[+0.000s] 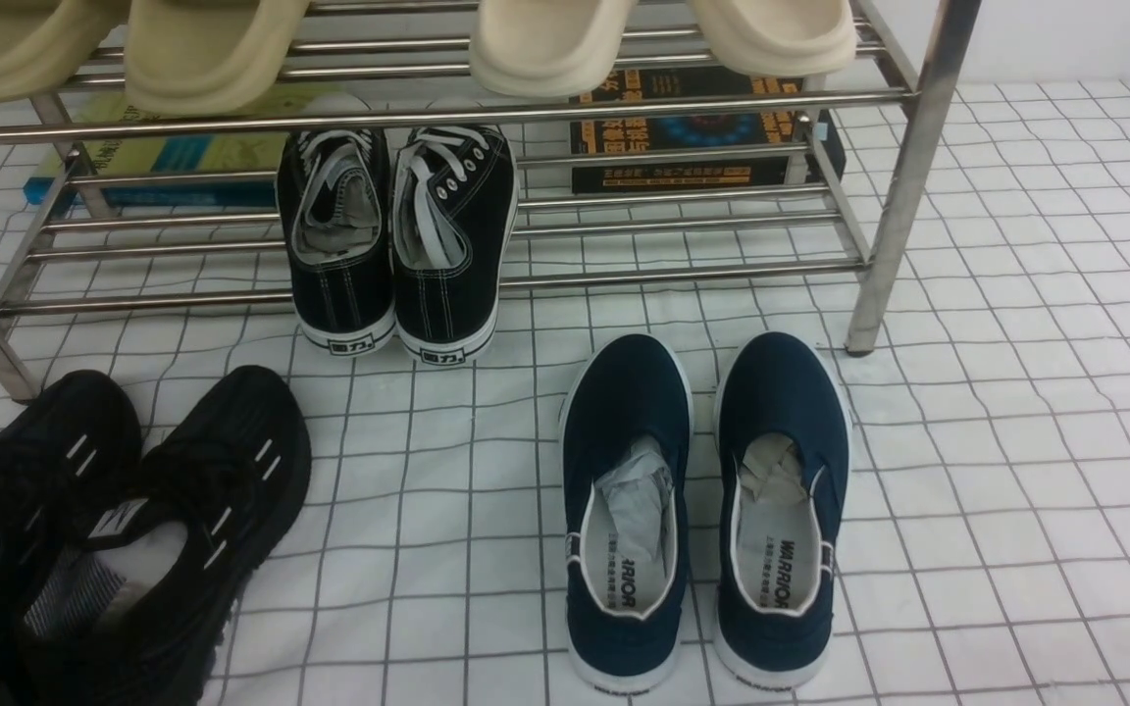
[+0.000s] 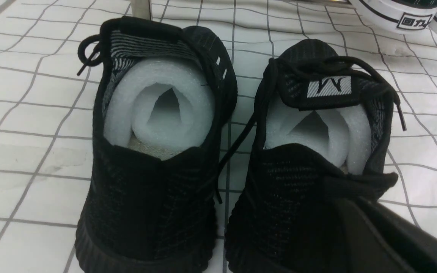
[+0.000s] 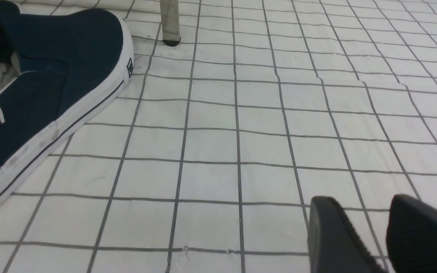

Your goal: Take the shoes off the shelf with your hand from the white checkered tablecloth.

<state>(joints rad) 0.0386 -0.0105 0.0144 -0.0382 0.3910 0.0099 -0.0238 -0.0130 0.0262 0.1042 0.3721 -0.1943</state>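
While the black mesh shoes (image 1: pixel 104 529) stand side by side on the white checkered tablecloth (image 1: pixel 1016 441), off the shelf (image 1: pixel 908 186), toes toward it and heels toward the robot, the left gripper (image 2: pixel 385 235) pinches one heel; the right gripper (image 3: pixel 383 235) hovers slightly parted, holding nothing.

I find all three views evenly and brightly lit from above; shadows under the shoes (image 1: pixel 124 529) are soft and short; the shelf (image 1: pixel 918 176) tubes carry glare streaks; black knit loses detail; the left wrist view's near fingers (image 2: pixel 385 235) are blurred; edges slightly soft.
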